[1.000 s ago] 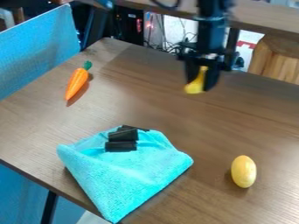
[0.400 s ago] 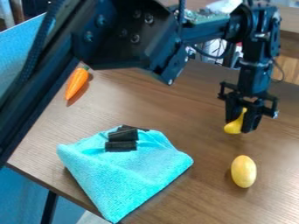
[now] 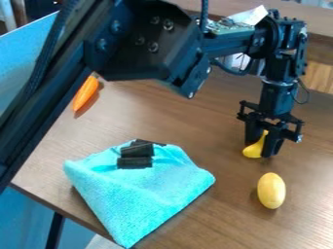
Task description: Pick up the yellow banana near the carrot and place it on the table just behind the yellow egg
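My black gripper point(image 3: 261, 146) hangs down over the right half of the wooden table point(image 3: 175, 114), and my 2 fingers point(image 3: 272, 145) are clamped on a small yellow thing point(image 3: 253, 150). I have it tilted, its narrow neck up between my fingers and its rounded end lower and to the left in the view; I cannot tell whether that end touches the wood. Near it, closer to the camera, lies a pale yellow oval thing point(image 3: 271, 190). Well to the left of that, a turquoise cloth point(image 3: 146, 194) is spread with a corner towards the camera, and a few black blocks point(image 3: 135, 162) sit close together on its far part. My arm point(image 3: 139, 44) crosses the upper left of the view, hiding the upper end of an orange carrot point(image 3: 85, 95) on the table.
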Controlling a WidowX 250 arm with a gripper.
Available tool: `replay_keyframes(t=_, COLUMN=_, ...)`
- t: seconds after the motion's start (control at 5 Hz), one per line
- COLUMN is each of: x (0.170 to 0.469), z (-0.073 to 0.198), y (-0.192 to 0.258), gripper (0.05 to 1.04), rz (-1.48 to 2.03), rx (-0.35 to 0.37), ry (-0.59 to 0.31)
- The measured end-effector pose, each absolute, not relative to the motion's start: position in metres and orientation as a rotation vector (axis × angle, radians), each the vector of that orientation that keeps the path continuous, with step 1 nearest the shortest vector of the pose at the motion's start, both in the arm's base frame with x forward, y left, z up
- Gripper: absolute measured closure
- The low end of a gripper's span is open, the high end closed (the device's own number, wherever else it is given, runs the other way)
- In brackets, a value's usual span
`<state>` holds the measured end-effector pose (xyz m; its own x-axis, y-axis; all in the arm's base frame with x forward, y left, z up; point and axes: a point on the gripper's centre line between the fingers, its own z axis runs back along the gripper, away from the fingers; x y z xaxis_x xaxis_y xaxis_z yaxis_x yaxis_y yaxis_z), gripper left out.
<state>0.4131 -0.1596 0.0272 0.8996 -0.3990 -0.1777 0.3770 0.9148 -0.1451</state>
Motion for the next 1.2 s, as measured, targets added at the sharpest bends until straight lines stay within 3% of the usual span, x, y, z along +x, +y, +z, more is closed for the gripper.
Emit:
replay_keyframes(t=0.2, x=0.405, z=0.03, y=-0.161, gripper=0.304, rz=-0.384, rx=-0.144, ry=0.165)
replay_keyframes(t=0.4, x=0.399, z=0.042, y=-0.165, gripper=0.088, rz=-0.373, rx=-0.194, ry=0.106)
replay_keyframes(t=0.6, x=0.4, z=0.076, y=-0.159, gripper=0.077, rz=-0.333, rx=-0.224, ry=-0.013)
replay_keyframes(t=0.8, x=0.398, z=0.099, y=-0.123, gripper=0.079, rz=-0.196, rx=-0.029, ry=-0.106)
replay_keyframes(t=1.0, x=0.388, z=0.122, y=-0.085, gripper=0.079, rz=-0.123, rx=0.176, ry=-0.114)
replay_keyframes(t=1.2, x=0.375, z=0.138, y=-0.041, gripper=0.081, rz=-0.061, rx=0.104, ry=-0.095)
